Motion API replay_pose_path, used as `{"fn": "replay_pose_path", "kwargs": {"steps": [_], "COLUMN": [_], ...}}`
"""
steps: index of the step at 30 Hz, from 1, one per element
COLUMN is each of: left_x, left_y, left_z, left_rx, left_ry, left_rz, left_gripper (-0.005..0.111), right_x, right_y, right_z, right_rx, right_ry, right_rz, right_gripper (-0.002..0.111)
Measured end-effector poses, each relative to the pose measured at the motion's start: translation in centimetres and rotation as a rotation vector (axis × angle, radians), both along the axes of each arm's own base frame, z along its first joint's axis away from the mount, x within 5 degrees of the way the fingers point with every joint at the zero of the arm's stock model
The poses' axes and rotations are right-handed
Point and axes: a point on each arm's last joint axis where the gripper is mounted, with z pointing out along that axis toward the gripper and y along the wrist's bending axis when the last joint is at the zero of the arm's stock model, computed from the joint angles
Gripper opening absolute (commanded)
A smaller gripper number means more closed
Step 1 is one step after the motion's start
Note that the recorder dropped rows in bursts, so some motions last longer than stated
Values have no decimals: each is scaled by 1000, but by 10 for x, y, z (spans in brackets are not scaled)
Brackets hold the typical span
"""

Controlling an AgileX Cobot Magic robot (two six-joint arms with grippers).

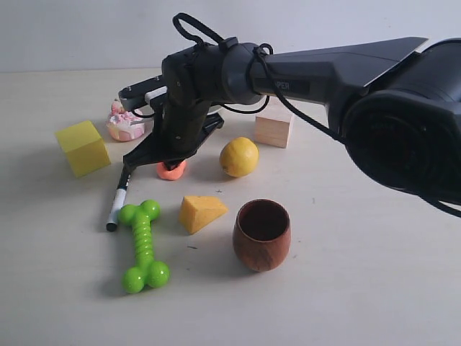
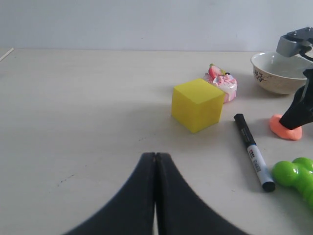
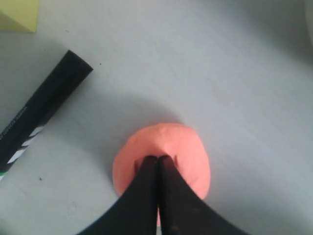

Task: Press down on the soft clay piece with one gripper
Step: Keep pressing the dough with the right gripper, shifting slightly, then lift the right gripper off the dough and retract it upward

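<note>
The soft clay piece (image 1: 173, 171) is a flattened salmon-orange lump on the table between the marker and the lemon. My right gripper (image 1: 168, 157) reaches across to it from the right. In the right wrist view its shut fingertips (image 3: 158, 157) push into the top of the clay (image 3: 183, 147), with a dent around the tips. The left wrist view shows the clay (image 2: 283, 129) from the side under that black gripper (image 2: 297, 116). My left gripper (image 2: 155, 154) is shut and empty over bare table, well away from the clay.
Around the clay stand a yellow cube (image 1: 83, 147), a pink cake toy (image 1: 125, 121), a marker (image 1: 117, 198), a green bone toy (image 1: 144, 246), a cheese wedge (image 1: 201, 213), a lemon (image 1: 238, 156), a wooden block (image 1: 274, 127) and a wooden cup (image 1: 262, 234). A bowl (image 2: 276, 72) sits behind the arm.
</note>
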Motion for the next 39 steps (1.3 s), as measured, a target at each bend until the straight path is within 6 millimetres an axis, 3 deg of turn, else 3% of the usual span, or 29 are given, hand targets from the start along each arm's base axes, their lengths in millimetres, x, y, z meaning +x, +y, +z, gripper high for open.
{"fn": "replay_pose_path", "kwargs": {"steps": [5, 9, 34, 39], "left_x": [0, 0, 0, 0], "left_y": [0, 0, 0, 0], "left_z": [0, 0, 0, 0], "left_rx": [0, 0, 0, 0], "left_ry": [0, 0, 0, 0], "left_rz": [0, 0, 0, 0], "left_gripper": [0, 0, 0, 0], "right_x": [0, 0, 1, 1], "right_y": [0, 0, 4, 4], "right_z": [0, 0, 10, 10], "right_rx": [0, 1, 13, 13], "right_ry": [3, 4, 10, 10], "right_rz": [-1, -2, 1, 1], "right_gripper": [15, 19, 19, 8]}}
